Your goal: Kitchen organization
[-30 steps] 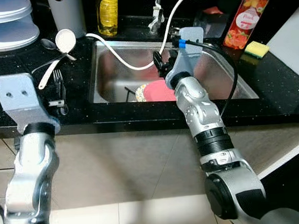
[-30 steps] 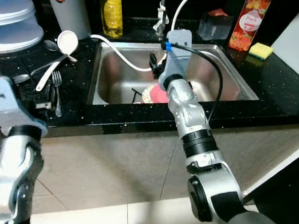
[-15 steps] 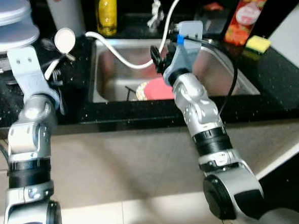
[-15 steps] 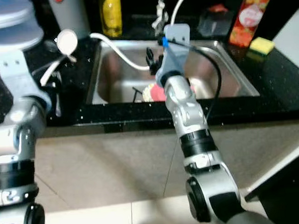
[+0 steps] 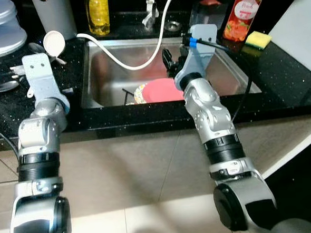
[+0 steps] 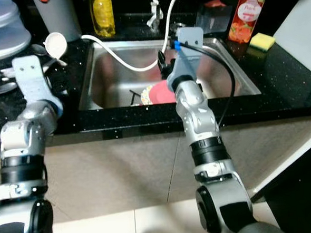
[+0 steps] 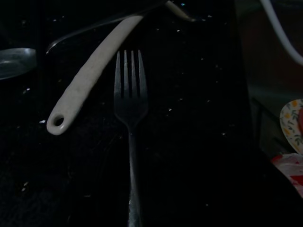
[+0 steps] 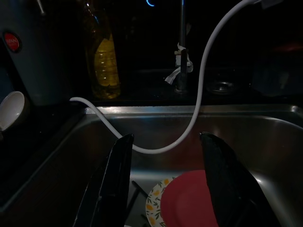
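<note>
Sink (image 5: 233,85) at upper centre holds a red plate (image 5: 162,89) overlapping a patterned plate (image 8: 155,198), a white hose (image 5: 125,60) looping above. Right gripper (image 8: 165,184) hangs over them, jaws wide. Left gripper's jaws cannot be told; a fork (image 7: 130,109) lies on the black worktop (image 5: 285,82).

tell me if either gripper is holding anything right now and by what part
Nothing is held. The right gripper hangs open over the sink, above the red plate. The left gripper's fingers cannot be seen; the fork lies untouched.
</note>
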`<state>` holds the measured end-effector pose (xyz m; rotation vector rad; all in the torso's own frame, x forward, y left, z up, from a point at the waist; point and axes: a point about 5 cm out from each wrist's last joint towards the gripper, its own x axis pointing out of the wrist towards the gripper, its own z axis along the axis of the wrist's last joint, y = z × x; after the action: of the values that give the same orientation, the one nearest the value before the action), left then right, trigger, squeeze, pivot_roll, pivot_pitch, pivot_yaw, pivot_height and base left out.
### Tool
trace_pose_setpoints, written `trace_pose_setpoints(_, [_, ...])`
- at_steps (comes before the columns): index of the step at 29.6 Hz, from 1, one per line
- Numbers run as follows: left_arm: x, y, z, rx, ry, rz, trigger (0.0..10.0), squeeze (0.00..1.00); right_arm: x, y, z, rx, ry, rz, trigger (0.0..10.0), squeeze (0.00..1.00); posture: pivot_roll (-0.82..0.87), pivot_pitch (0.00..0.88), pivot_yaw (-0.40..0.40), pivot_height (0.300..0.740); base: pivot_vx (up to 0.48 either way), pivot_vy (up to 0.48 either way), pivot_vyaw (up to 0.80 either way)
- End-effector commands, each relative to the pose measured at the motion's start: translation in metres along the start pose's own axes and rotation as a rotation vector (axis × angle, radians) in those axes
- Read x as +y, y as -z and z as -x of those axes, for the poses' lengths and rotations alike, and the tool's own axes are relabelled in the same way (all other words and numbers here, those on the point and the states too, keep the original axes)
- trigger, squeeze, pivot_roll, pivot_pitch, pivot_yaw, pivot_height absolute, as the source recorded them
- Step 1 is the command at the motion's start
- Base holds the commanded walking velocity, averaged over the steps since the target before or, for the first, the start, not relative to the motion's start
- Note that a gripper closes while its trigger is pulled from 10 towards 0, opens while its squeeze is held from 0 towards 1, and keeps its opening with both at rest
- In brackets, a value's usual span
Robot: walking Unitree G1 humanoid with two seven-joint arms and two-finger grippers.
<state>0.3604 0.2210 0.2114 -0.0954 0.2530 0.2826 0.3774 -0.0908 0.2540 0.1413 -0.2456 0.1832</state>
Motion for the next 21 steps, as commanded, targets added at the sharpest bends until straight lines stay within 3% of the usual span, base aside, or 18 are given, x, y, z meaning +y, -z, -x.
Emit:
trace_pose_setpoints(1, [-0.003,0.021,-0.003,0.096,-0.023,0.008,9.2,0.0,-0.003,0.003,0.003,0.016,0.014,0.001,10.0,0.0,0.19,0.0,-0.009,0.74,0.0,0.0,0.0])
trace_pose_setpoints(2, [-0.002,0.022,-0.003,0.1,-0.036,0.01,9.2,0.0,-0.003,0.004,0.004,0.017,0.016,0.0,10.0,0.0,0.19,0.0,-0.009,0.74,0.0,0.0,0.0])
trace_pose_setpoints(3, [-0.002,0.024,-0.002,0.103,-0.061,0.018,10.0,0.0,-0.004,0.004,0.004,0.019,0.017,-0.001,10.0,0.0,0.2,0.0,-0.003,0.74,0.0,0.0,0.0])
trace_pose_setpoints(6, [-0.001,0.028,0.001,0.114,-0.104,0.044,9.8,0.0,-0.004,0.006,0.005,0.024,0.019,-0.003,10.0,0.0,0.2,0.0,-0.004,0.74,0.0,0.0,0.0])
trace_pose_setpoints(7, [0.0,0.03,0.001,0.122,-0.112,0.056,8.7,0.0,-0.004,0.006,0.005,0.025,0.019,-0.003,10.0,0.0,0.21,0.0,-0.004,0.74,0.0,0.0,0.0])
trace_pose_setpoints(8, [0.002,0.033,0.001,0.134,-0.124,0.068,5.3,0.0,-0.004,0.006,0.004,0.027,0.019,-0.004,10.0,0.0,0.21,0.0,-0.003,0.74,0.0,0.0,0.0])
trace_pose_setpoints(10, [0.003,0.035,0.001,0.143,-0.132,0.076,5.3,0.0,-0.003,0.007,0.004,0.028,0.019,-0.004,10.0,0.0,0.21,0.0,-0.003,0.74,0.0,0.0,0.0])
trace_pose_setpoints(11, [0.005,0.038,0.0,0.156,-0.139,0.08,3.2,0.0,-0.003,0.007,0.004,0.028,0.019,-0.005,10.0,0.0,0.21,0.0,-0.002,0.74,0.0,0.0,0.0])
trace_pose_setpoints(12, [0.005,0.038,0.0,0.156,-0.139,0.08,3.2,0.0,-0.003,0.007,0.004,0.028,0.019,-0.005,10.0,0.0,0.21,0.0,-0.002,0.74,0.0,0.0,0.0])
trace_pose_setpoints(13, [0.011,0.042,-0.001,0.179,-0.16,0.079,0.0,0.0,-0.003,0.007,0.003,0.029,0.02,-0.007,10.0,0.0,0.21,0.0,0.001,0.74,0.0,0.0,0.0])
trace_pose_setpoints(21, [0.027,0.055,-0.004,0.23,-0.208,0.1,0.0,0.0,-0.006,0.01,0.006,0.038,0.032,-0.012,10.0,0.0,0.21,0.0,0.008,0.74,0.0,0.0,0.0])
